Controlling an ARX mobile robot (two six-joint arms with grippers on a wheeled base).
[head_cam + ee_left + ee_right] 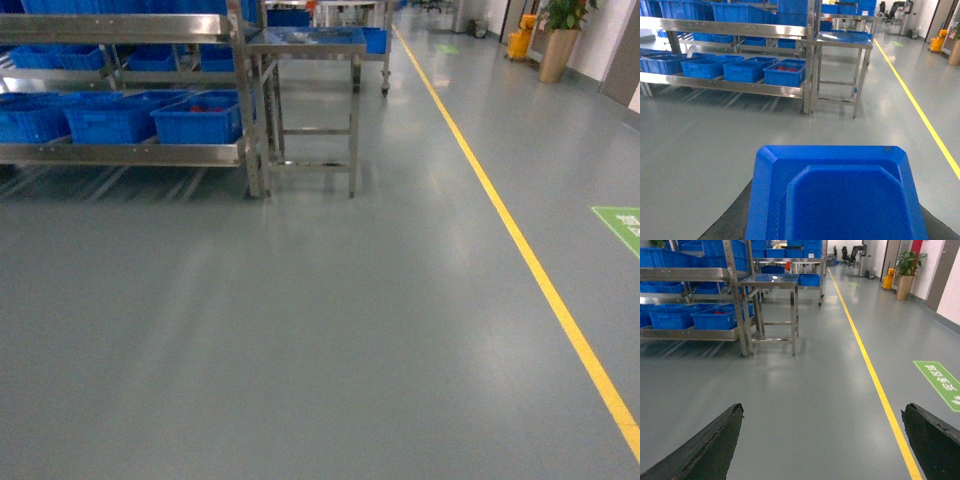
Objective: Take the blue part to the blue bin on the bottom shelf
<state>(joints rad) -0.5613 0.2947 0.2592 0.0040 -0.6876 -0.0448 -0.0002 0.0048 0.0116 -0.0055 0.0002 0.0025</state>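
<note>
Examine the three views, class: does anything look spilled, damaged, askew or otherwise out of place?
Nothing stands out. The blue bins sit in a straight row on the bottom shelf, the steel table stands upright beside the rack, and the grey floor shows only glare, no spill.

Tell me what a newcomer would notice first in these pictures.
First the row of blue plastic bins on the shiny stainless-steel bottom shelf at upper left, the rightmost bin showing something red inside. Next the yellow floor line running diagonally along the right of the grey floor. In the left wrist view a blue part held in the left gripper fills the foreground; the right end effector is open and holds nothing.
</note>
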